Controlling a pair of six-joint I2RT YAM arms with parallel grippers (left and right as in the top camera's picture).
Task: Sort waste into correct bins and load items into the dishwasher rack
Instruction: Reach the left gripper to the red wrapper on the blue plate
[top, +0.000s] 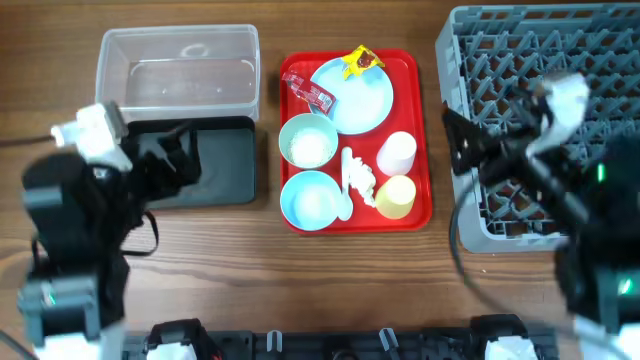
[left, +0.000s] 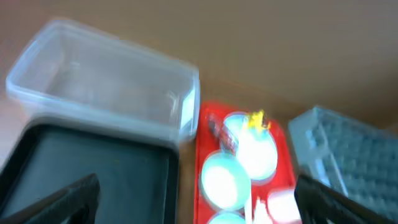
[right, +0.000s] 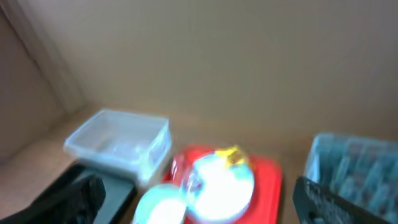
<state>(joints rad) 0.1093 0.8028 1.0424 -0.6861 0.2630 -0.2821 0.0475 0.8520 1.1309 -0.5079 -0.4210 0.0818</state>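
Note:
On the red tray (top: 414, 95) lie a light blue plate (top: 355, 98) with a yellow wrapper (top: 361, 62), a red wrapper (top: 308, 92), a pale green bowl (top: 308, 140) holding white grains, a light blue bowl (top: 312, 198), a white spoon (top: 347, 190), a tissue (top: 364, 181), a white cup (top: 397, 153) and a yellow cup (top: 396, 197). My left gripper (top: 178, 155) hangs open and empty over the black tray (top: 228, 165), beside the clear tub (top: 178, 70). My right gripper (top: 462, 145) is open and empty at the left edge of the grey rack (top: 500, 40).
Both wrist views are blurred. The left wrist view shows the tub (left: 99, 87), black tray (left: 93, 168) and red tray (left: 287, 168) between open fingers (left: 199, 208). The right wrist view shows the plate (right: 221, 183) between open fingers (right: 205, 205).

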